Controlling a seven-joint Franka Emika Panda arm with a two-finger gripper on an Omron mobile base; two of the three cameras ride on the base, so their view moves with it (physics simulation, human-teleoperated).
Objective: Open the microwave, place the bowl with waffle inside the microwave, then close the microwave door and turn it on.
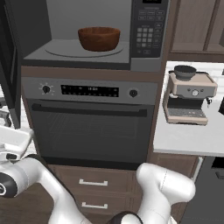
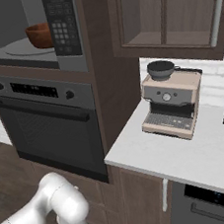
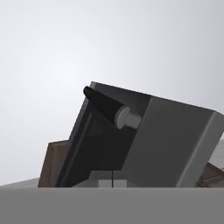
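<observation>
Left base view shows the bowl (image 1: 99,38) already on the turntable inside the microwave (image 1: 148,30), its door (image 1: 9,65) swung wide at left. Closing comes next: the pincer, shut and empty, must push that door closed.

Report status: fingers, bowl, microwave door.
Fingers shut, holding nothing seen. Round reddish-brown wooden bowl on the turntable inside the grey-black built-in microwave. Dark glass microwave door open, swung left. Nothing seen blocking it.
</observation>
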